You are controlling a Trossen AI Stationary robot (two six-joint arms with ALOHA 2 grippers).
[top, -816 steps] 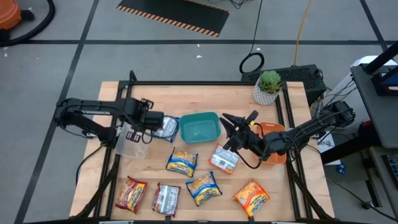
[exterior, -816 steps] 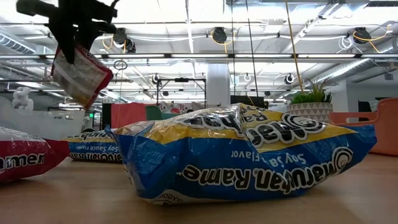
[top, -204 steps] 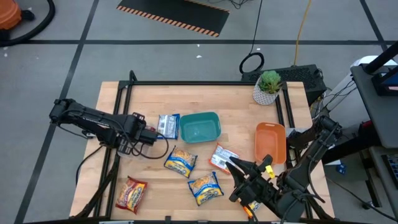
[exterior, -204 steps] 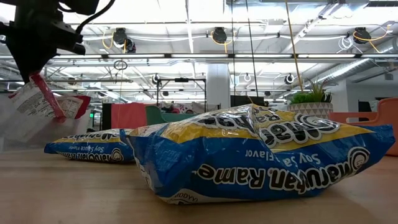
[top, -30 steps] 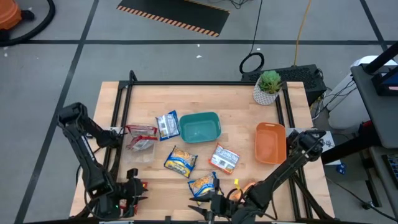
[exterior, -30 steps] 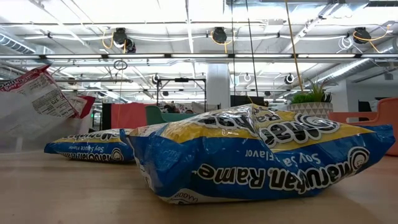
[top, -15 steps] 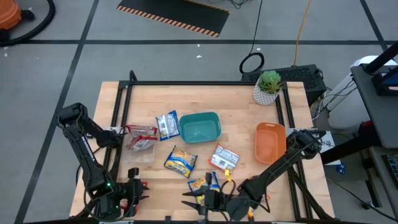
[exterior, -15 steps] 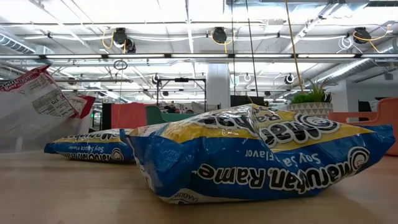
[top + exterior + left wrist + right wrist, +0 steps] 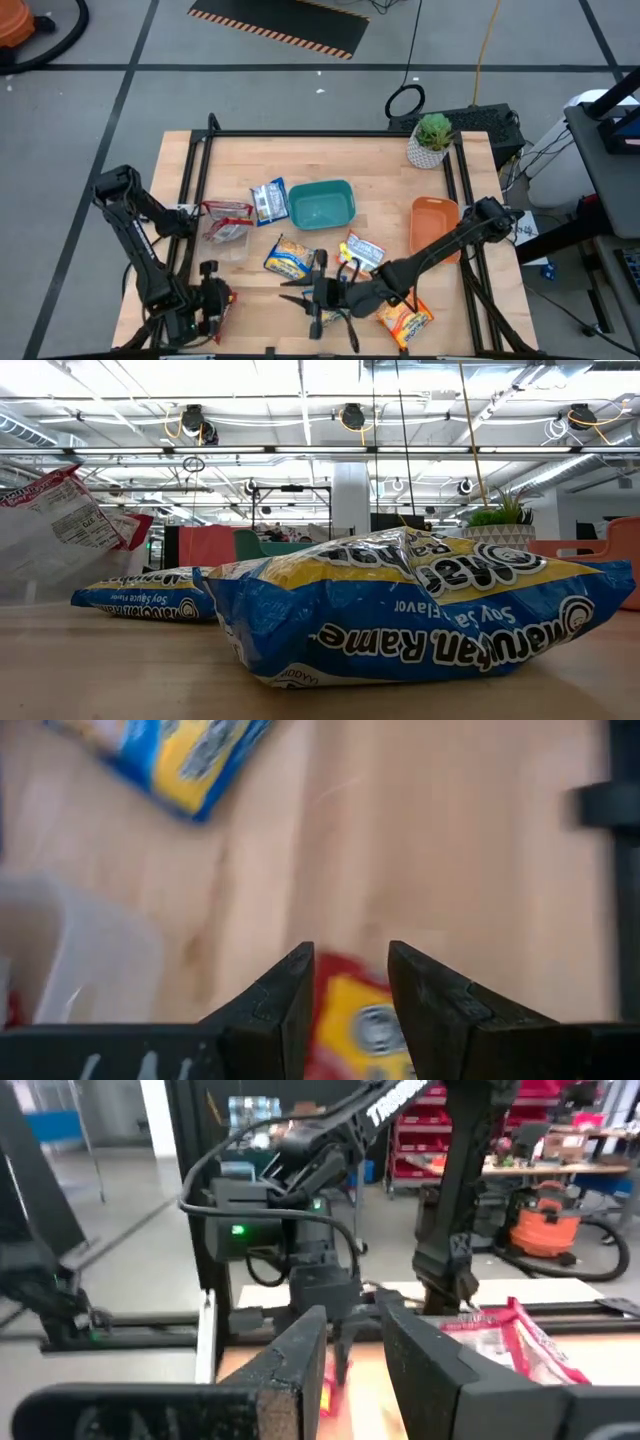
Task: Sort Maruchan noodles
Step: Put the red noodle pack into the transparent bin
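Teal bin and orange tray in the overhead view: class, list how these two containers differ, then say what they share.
Colour: the teal bin is blue-green, the orange tray orange. Pose: the bin's long side runs across the table, the tray's runs front to back. Place: the bin sits near the table's middle beside a silver packet; the tray lies by the right edge. Both look empty and have rounded corners.

A teal bin [image 9: 321,204] sits near the middle of the wooden table [image 9: 330,155], its hollow bare. To its right lies an orange tray [image 9: 433,225], close to the table's right edge. At the far right corner stands a small potted plant [image 9: 431,139] in a white pot — it also shows in the low view [image 9: 497,525]. A clear plastic container [image 9: 222,235] rests left of the bin. A striped black-and-orange mat [image 9: 279,22] lies on the grey floor beyond — far from the table.
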